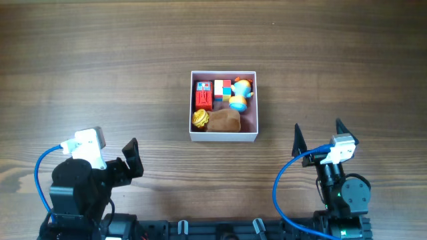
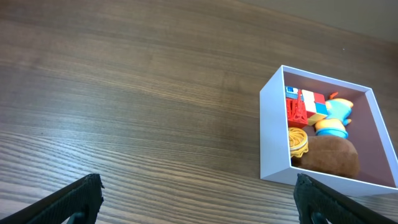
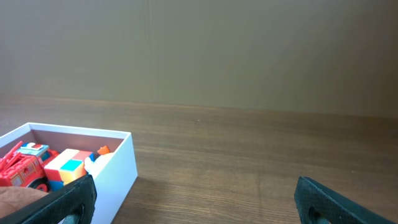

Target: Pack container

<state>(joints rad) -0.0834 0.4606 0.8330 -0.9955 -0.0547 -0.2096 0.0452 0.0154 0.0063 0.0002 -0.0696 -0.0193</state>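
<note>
The container (image 1: 253, 105), a shallow square box with white walls and a pink inside, sits at the table's middle. It also shows in the left wrist view (image 2: 273, 130) and the right wrist view (image 3: 118, 168). Inside lie a red toy truck (image 1: 203, 96), a multicoloured cube (image 1: 222, 89), a blue and orange toy (image 1: 240, 93), a yellow toy (image 1: 200, 119) and a brown lump (image 1: 224, 120). My left gripper (image 1: 127, 160) is open and empty at the front left. My right gripper (image 1: 317, 135) is open and empty at the front right. Both are apart from the container.
The wooden table (image 1: 100, 67) surrounds the container. A plain wall (image 3: 249, 50) stands behind the table in the right wrist view.
</note>
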